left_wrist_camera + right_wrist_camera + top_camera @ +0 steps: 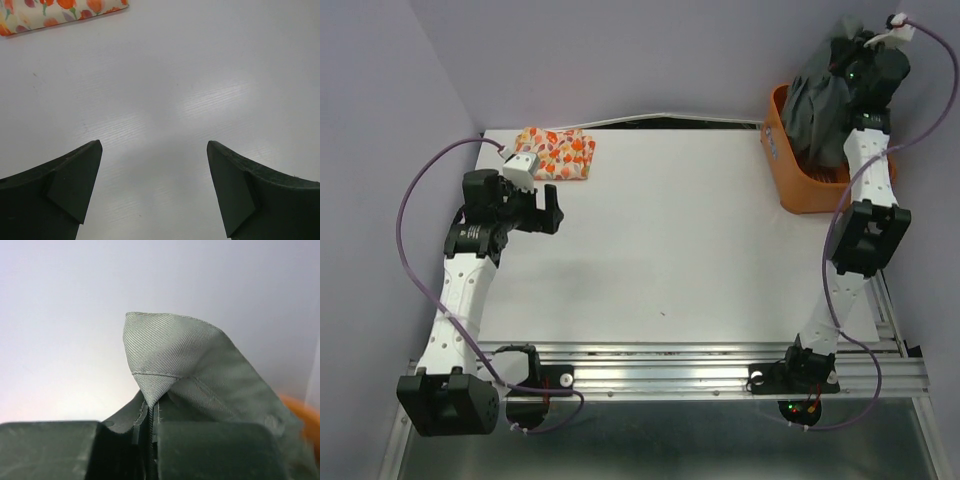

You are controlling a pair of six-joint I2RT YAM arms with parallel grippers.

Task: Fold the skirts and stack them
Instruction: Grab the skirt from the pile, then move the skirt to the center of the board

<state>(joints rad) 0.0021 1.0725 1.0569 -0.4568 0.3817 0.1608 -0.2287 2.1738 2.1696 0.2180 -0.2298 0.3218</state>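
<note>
The left gripper (540,212) hangs well above the flat white table (670,260), its 2 fingers spread wide on nothing. Just beyond it, the cream cloth skirt with orange, red and yellow leafy print (560,152) lies folded at the far left corner. Far right, the right gripper (148,415) is pinched tight on a fold of the plain dark grey cloth skirt (815,105), held up over the orange plastic basket (788,185).
</note>
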